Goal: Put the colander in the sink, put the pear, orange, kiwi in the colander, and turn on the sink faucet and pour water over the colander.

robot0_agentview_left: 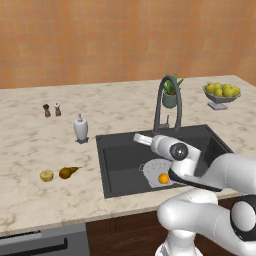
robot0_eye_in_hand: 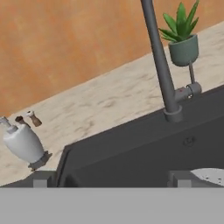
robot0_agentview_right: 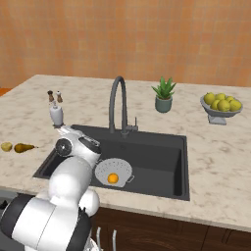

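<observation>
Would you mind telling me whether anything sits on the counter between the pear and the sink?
Nothing visible does: the pear lies left of the sink with bare counter between. The soap bottle stands further back, off that path.

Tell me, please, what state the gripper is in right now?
Gripper: open, holding nothing, above the sink.

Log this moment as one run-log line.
colander: in sink | orange: in colander | pear, kiwi: on counter left of sink | faucet: off | gripper: jaws open, empty, over sink
</observation>
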Available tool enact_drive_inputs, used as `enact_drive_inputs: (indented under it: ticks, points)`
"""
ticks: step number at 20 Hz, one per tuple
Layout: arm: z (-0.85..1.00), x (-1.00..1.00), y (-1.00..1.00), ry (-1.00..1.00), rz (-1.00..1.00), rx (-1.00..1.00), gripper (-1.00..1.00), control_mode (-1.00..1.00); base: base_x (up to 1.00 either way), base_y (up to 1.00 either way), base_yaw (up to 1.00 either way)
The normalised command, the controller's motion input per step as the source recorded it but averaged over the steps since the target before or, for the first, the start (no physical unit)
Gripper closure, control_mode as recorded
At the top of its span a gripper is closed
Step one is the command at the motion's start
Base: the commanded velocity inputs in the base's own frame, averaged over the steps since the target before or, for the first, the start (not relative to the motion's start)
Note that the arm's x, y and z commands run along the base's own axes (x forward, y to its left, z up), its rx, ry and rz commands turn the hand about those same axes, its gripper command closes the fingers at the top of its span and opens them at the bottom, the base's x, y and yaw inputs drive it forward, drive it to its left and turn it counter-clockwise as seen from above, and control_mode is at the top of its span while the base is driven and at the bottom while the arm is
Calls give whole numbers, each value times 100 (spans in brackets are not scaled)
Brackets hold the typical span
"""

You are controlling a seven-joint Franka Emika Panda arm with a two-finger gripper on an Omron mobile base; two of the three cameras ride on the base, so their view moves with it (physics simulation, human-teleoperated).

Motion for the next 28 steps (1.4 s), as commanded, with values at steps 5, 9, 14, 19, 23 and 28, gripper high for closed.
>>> enact_drive_inputs:
  ticks: [5,9,14,19,23,28]
  points:
    - [100,-8,59,1,0,0,-100,-100,0,0,0]
    - [99,-45,49,5,0,0,-100,-100,0,0,0]
    - [96,-59,25,22,0,0,-100,-100,0,0,0]
    - [46,-48,24,43,0,-1,-100,-100,0,0,0]
    - [-25,-36,13,32,2,-4,-100,-100,0,0,0]
    - [-44,-30,18,19,3,-1,-100,-100,0,0,0]
